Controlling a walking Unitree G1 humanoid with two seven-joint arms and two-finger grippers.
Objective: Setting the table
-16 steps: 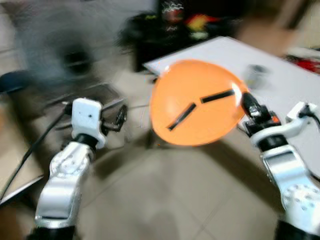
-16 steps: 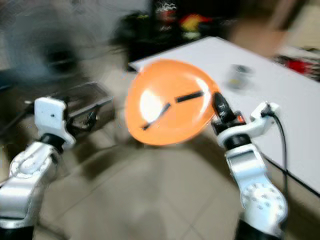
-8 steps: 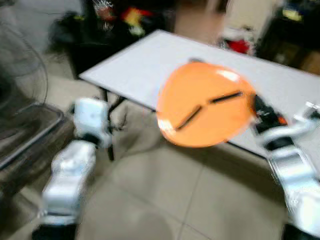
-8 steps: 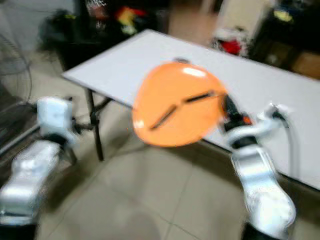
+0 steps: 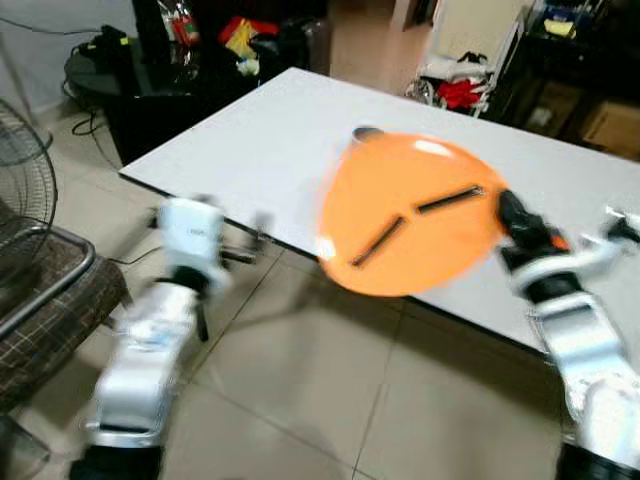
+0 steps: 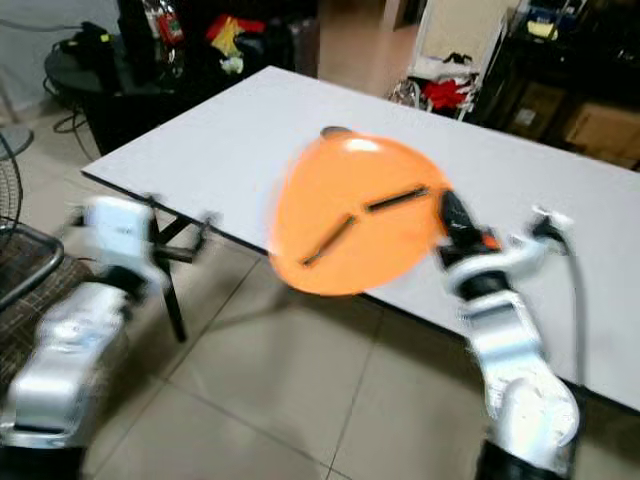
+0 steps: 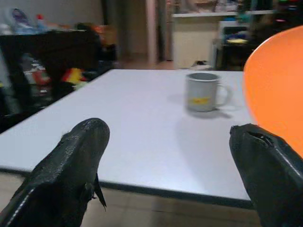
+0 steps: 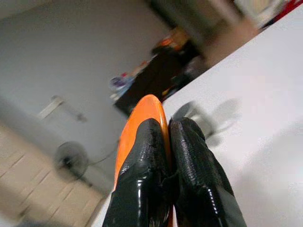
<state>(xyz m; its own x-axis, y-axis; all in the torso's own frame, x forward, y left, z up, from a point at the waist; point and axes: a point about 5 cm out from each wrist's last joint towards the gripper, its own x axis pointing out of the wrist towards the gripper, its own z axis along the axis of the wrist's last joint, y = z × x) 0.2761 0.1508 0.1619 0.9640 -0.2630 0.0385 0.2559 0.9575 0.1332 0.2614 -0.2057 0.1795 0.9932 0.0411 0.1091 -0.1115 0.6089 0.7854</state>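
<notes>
- Right gripper (image 8: 165,156) clamped on the rim of an orange plate (image 5: 410,215); both black fingers (image 8: 142,175) pinch the plate's edge between them.
- Plate is held in the air, tilted up on edge, its face toward the head camera, over the near edge of the white table (image 5: 270,130). Not touching the table.
- Two dark narrow strips on the plate's face, end to end at an angle; can't tell what they are.
- Grey mug (image 7: 203,92) stands upright on the table, handle to one side, yellow mark on its wall. In the head views only its rim peeks out (image 5: 366,132) behind the plate's top edge.
- Left gripper (image 7: 175,184) empty, fingers spread wide, hovering well above table-edge height just off the near-left side of the table, pointing across the tabletop toward the mug. Left arm motion-blurred in the head views.
- Tiled floor (image 5: 300,400) under the robot.
- Fan (image 5: 20,150) and a chair with a checked seat (image 5: 50,310) off to the robot's left.
- Dark furniture with clutter (image 5: 200,40) beyond the table.
</notes>
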